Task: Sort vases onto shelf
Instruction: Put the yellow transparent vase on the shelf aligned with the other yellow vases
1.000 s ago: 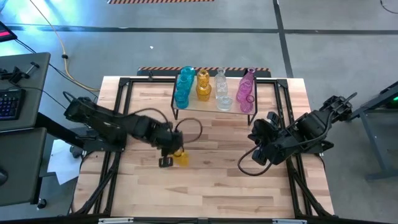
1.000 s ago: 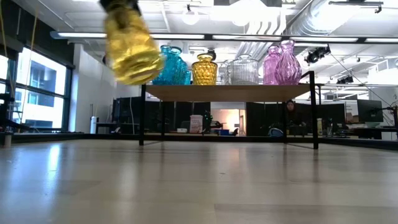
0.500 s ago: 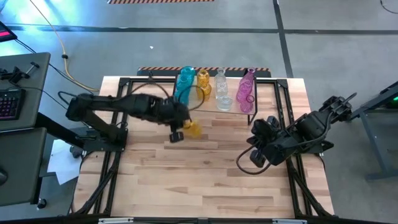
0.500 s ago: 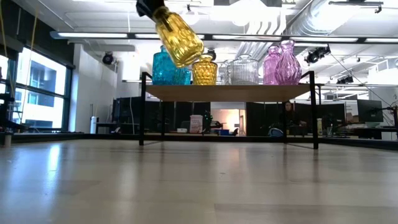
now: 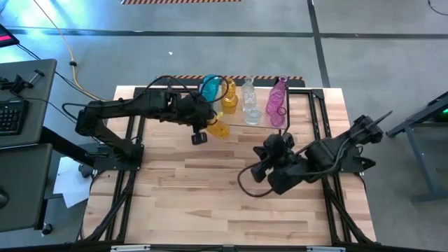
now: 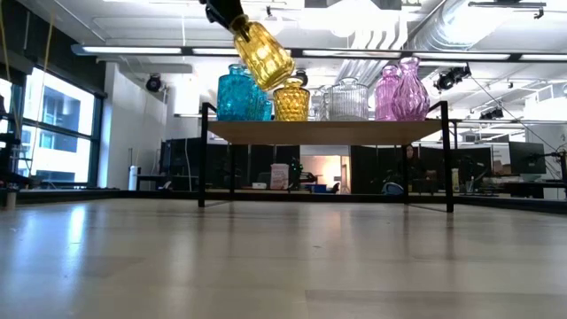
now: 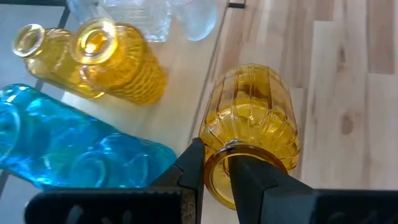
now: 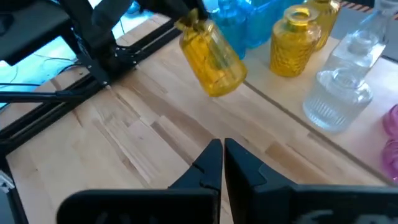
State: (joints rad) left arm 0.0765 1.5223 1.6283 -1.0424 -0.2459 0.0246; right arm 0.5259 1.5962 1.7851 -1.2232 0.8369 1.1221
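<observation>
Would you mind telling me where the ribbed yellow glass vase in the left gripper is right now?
The ribbed yellow glass vase hangs tilted in the left gripper, above the table at the front left edge of the shelf, near the teal vases.

I see no readable text, labels, brands or nos. in any view. Vases, shelf, table, arms: all unmarked as far as I can tell. Striped tape on the floor behind the table has no lettering. Background room stuff in the low view is too small to read.
</observation>
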